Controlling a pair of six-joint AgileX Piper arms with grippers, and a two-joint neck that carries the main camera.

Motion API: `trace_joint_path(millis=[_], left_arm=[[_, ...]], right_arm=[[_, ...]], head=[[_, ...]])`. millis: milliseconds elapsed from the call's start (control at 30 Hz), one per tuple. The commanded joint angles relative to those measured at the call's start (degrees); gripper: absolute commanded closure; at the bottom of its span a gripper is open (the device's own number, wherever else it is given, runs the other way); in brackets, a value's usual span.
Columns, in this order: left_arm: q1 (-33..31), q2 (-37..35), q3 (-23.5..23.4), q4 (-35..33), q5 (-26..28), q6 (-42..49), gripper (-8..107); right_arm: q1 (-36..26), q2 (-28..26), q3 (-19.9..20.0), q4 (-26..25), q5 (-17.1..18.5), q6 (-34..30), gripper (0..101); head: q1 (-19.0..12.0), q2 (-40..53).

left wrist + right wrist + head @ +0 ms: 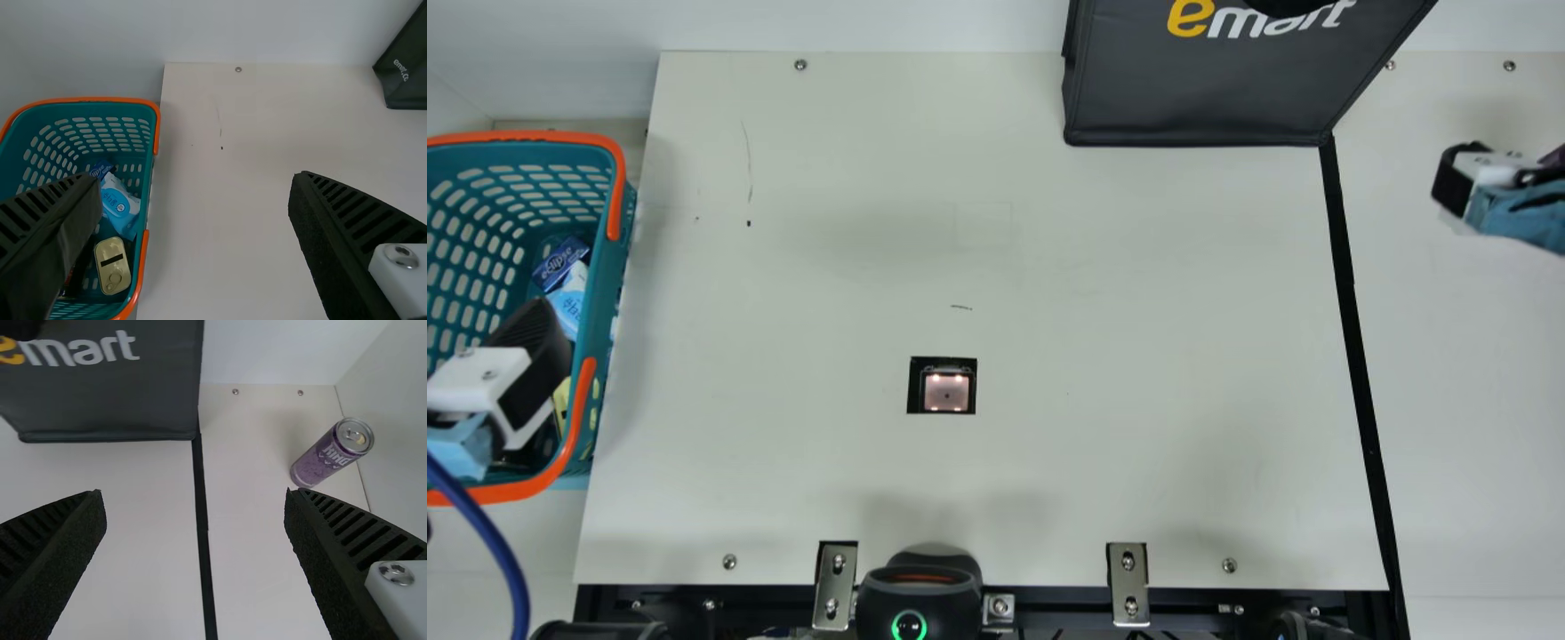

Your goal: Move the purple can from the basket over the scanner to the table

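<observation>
My left gripper (532,351) hangs over the teal basket (624,267) in the main view; in the left wrist view the gripper (197,190) is open and empty beside the basket (152,193). At the main view's right edge is my right gripper (1458,182). Its fingers are spread with nothing between them in the right wrist view, where the gripper (193,510) has the purple can (323,458) beyond one finger. The can stands upright on the pale surface by the side wall, touching neither finger. The scanner (946,391) glows in the middle of the table.
A dark bag (1192,98) stands at the table's far edge. Inside the basket lie a gold tin (112,265), a light blue packet (120,205) and a dark blue pack (560,262). A black device (919,591) sits at the near edge between metal brackets.
</observation>
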Motion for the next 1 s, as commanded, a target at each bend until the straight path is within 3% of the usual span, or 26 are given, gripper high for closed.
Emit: trace_joint_path(millis=[0, 667, 967], left_arm=[[0.0, 0.0, 0.0, 0.0, 0.0, 0.0, 9], [0.0, 0.0, 0.0, 0.0, 0.0, 0.0, 9], [0.0, 0.0, 0.0, 0.0, 0.0, 0.0, 9]], right_arm=[[1.7, -2.7, 1.0, -0.3, 0.5, 1.3, 6], [15.9, -22.7, 11.3, -3.2, 7.3, 13.2, 6], [16.5, -23.7, 11.7, -3.2, 7.9, 13.6, 6]], head=[[-1.7, 0.1], [-1.7, 0.1], [-1.7, 0.1]])
